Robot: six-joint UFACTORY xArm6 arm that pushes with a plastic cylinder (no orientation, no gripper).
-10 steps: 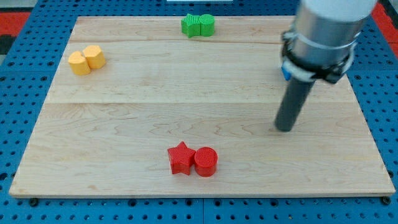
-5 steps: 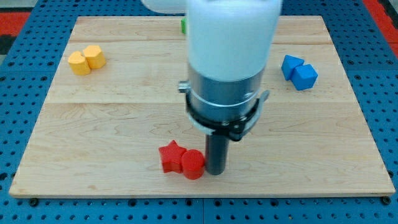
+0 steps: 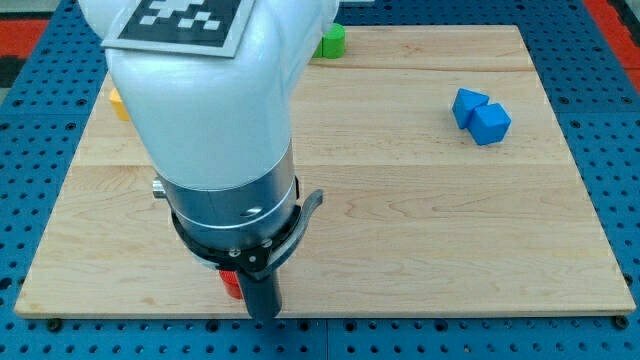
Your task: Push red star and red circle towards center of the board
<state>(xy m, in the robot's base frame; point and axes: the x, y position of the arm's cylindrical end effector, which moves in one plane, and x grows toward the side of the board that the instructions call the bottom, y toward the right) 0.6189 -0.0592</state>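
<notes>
My arm (image 3: 215, 120) fills the view's left half, a white body with a black-and-white checked marker on top and a grey collar below it; from the collar the dark rod drops to my tip (image 3: 262, 314), which sits at the board's (image 3: 420, 230) bottom edge, left of the board's middle; there is no pincer on this arm, only the rod, so nothing is spread, pressed together or pinching.

Just left of my tip, touching or all but touching the rod, a small piece of a red block (image 3: 231, 283) shows under the collar; its shape cannot be made out, so I cannot tell whether it is the star or the circle; the other red block is hidden behind my arm; what shows of the red lies close to the board's bottom edge, well away from the board's middle.

Toward the board's upper right two blue blocks (image 3: 481, 115) sit touching each other, well apart from my tip; at the board's top edge, near its middle, part of a green block (image 3: 332, 41) peeks out beside my arm; at the board's left side a sliver of a yellow block (image 3: 116, 101) shows at the edge of the white body; the board itself lies on a blue pegboard table (image 3: 620, 150).
</notes>
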